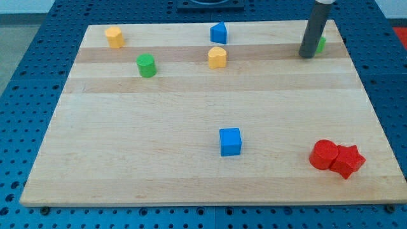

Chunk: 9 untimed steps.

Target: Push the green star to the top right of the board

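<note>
The green star (321,44) lies near the board's top right corner, mostly hidden behind my rod; only a small green edge shows. My tip (307,56) rests on the board just left of and slightly below the star, touching or nearly touching it. No gripper is present.
A wooden board (191,178) on a blue pegboard. A green cylinder (146,65) and a yellow block (114,37) at top left. A blue triangular block (219,32) and a yellow block (217,57) at top middle. A blue cube (230,141) at lower middle. A red cylinder (324,154) touching a red star (348,160) at bottom right.
</note>
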Tool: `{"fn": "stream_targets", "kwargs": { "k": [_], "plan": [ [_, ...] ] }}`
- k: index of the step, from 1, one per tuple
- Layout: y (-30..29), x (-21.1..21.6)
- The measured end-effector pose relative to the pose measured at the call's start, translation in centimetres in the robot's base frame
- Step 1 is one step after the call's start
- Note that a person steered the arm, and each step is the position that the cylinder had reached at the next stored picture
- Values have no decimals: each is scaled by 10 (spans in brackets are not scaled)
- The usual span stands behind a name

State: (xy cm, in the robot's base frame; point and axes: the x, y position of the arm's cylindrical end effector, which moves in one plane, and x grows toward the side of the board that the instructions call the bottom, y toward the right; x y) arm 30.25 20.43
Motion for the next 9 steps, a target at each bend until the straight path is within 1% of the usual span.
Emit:
{"fn": "stream_targets", "kwargs": {
  "k": [1, 2, 3, 4, 6, 7, 8, 9],
  "plan": [
    [1, -13],
    [2, -10],
    [4, 20],
    [18, 22],
    [23, -9],
    [23, -18],
    [23, -18],
    [0, -11]
  ]
}}
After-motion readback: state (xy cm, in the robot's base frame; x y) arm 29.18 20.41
